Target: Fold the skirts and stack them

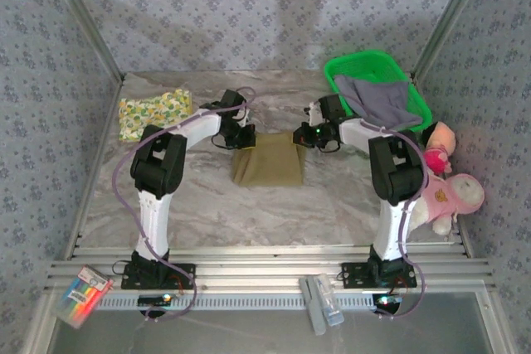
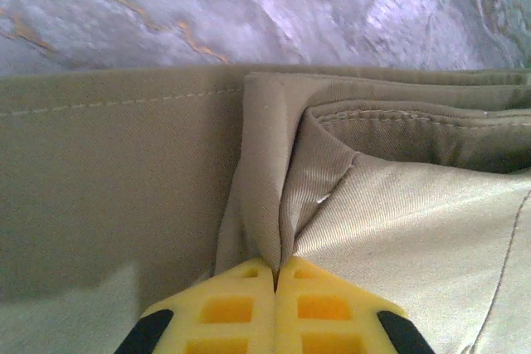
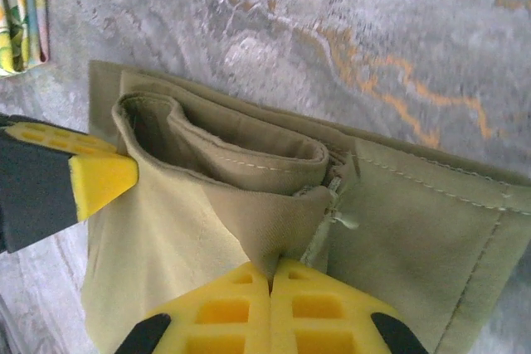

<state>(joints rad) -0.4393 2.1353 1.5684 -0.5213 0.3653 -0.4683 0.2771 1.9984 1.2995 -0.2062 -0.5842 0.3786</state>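
From above, the olive-khaki skirt (image 1: 267,162) lies folded on the marble table (image 1: 249,213), directly between the two sets of fingers. The left gripper (image 1: 241,135) is down at its far left corner and the right gripper (image 1: 308,136) at its far right corner, and both touch the cloth. Outward of the left fingers, well apart, the fruit-print skirt (image 1: 155,113) lies folded. Beyond the right fingers stands the green basket (image 1: 371,62) with the grey-lavender skirt (image 1: 383,99) draped in it, and pink plush toys (image 1: 448,192) sit nearer the arm's base. In the left wrist view, the left gripper (image 2: 275,281) has its yellow tips pressed together, clenched on a raised pleat of the olive-khaki skirt (image 2: 99,188). Layered folded edges run just ahead of the fingers, and bare table (image 2: 249,6) lies past them. In the right wrist view, the right gripper (image 3: 270,283) is likewise pinched tight on a gathered fold of the olive-khaki skirt (image 3: 423,221). The layers bulge open ahead of the tips. One yellow fingertip (image 3: 98,181) of the left gripper presses the opposite corner, and a strip of the fruit-print skirt (image 3: 18,14) shows far beyond it.
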